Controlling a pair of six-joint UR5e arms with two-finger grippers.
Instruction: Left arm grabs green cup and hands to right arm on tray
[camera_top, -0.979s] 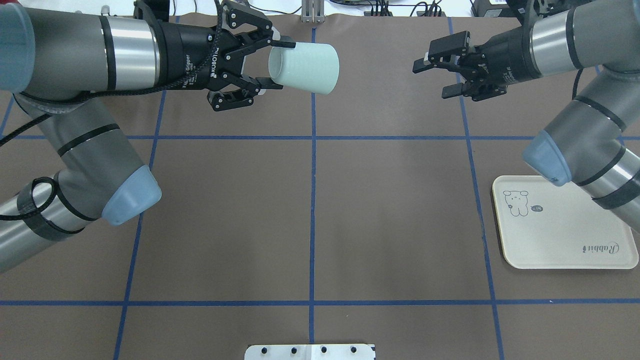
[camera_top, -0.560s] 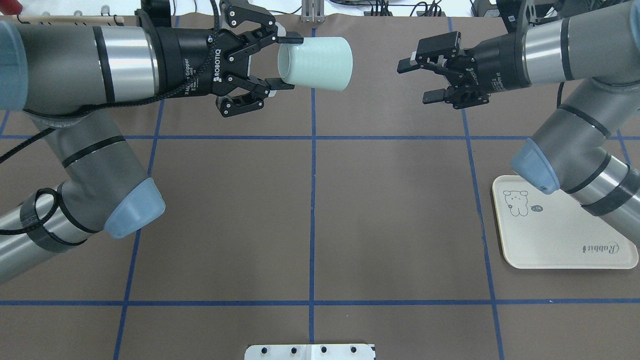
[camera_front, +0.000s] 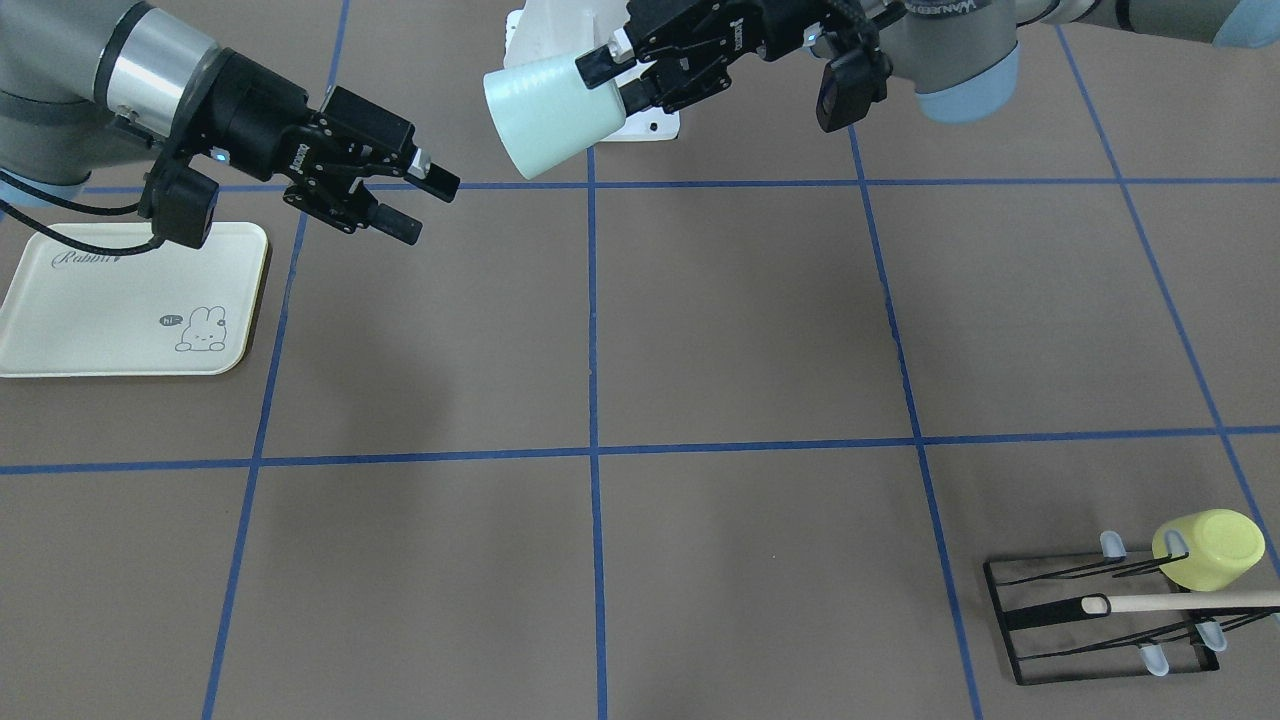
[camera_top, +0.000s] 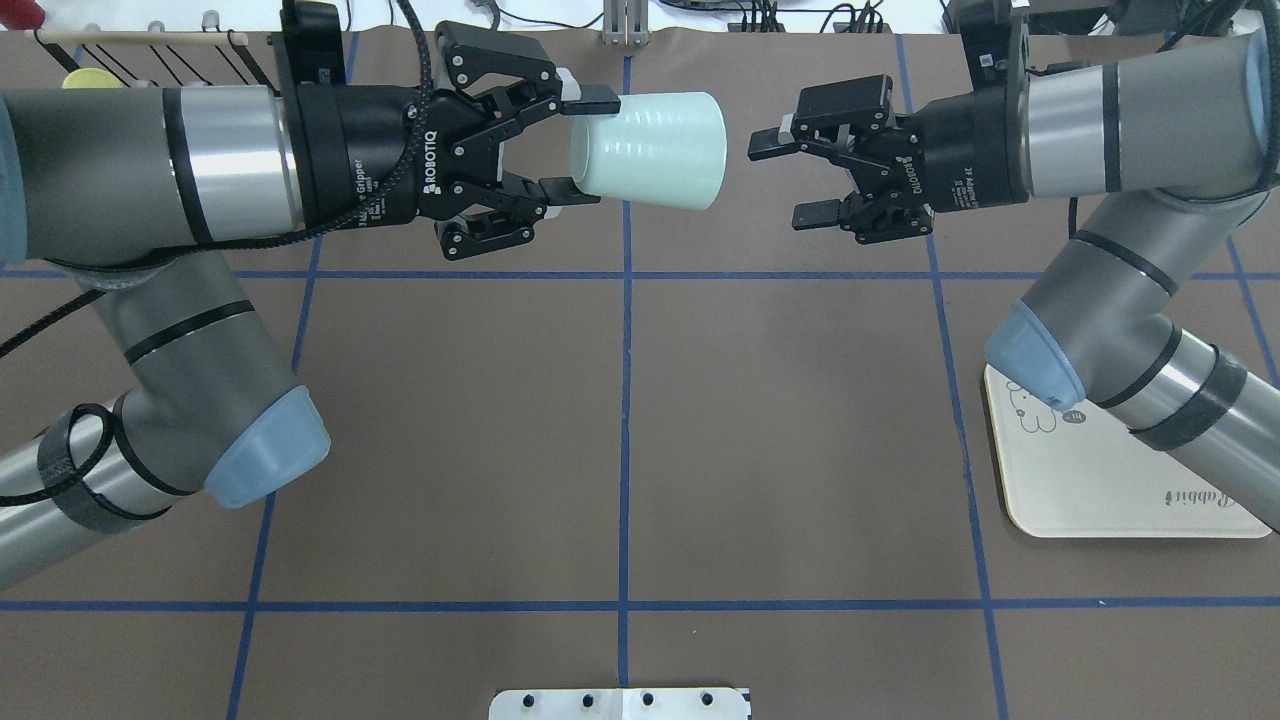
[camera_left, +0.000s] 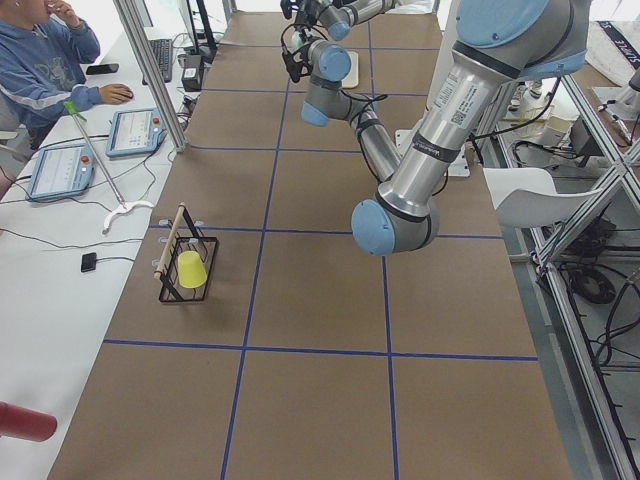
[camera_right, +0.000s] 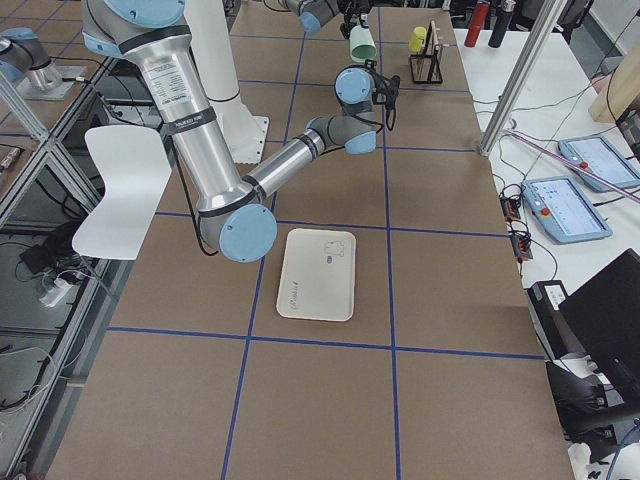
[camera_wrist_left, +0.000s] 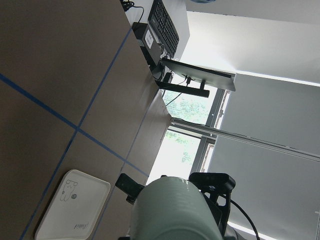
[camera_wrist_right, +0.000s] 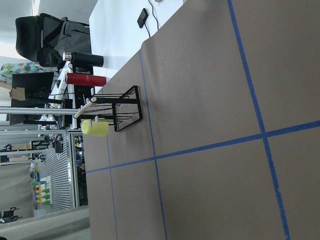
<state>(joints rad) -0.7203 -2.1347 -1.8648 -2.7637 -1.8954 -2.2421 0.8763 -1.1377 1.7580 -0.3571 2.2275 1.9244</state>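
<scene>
Left gripper (camera_top: 583, 148) holds green cup (camera_top: 655, 150); right gripper (camera_top: 778, 183) gapes near, tray (camera_top: 1120, 490) apart

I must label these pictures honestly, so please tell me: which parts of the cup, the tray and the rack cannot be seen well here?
- tray, overhead view: the right arm covers one corner and part of the rabbit drawing.
- green cup, left wrist view: the bottom edge cuts it off, so the grip on it is unseen.
- rack, overhead view: the left arm hides most of it.
</scene>
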